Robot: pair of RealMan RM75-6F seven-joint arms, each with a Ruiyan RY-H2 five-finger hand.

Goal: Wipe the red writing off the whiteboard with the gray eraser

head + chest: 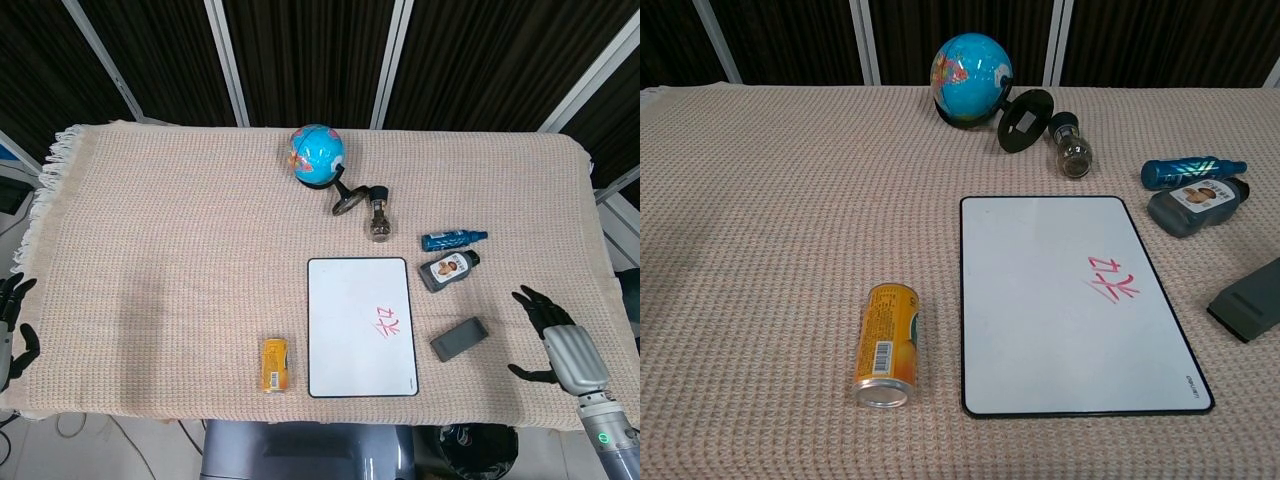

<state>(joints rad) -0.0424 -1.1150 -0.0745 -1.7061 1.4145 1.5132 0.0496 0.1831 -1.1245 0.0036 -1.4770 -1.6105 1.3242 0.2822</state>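
The whiteboard [361,326] [1072,300] lies flat near the table's front edge, with red writing [389,322] [1113,279] on its right half. Just right of the board lies the gray eraser [460,338] [1248,300], partly cut off in the chest view. My right hand [555,334] hovers over the table's right edge with fingers spread, holding nothing, a short way right of the eraser. At the far left edge of the head view my left hand [12,320] hangs beside the table, fingers apart and empty. Neither hand shows in the chest view.
An orange can [275,364] [886,344] lies left of the board. Behind the board are a globe [317,154] [971,65], a small jar [379,226] [1073,153], a blue bottle [453,239] [1191,171] and a dark bottle [448,270] [1197,204]. A woven cloth [170,240] covers the table.
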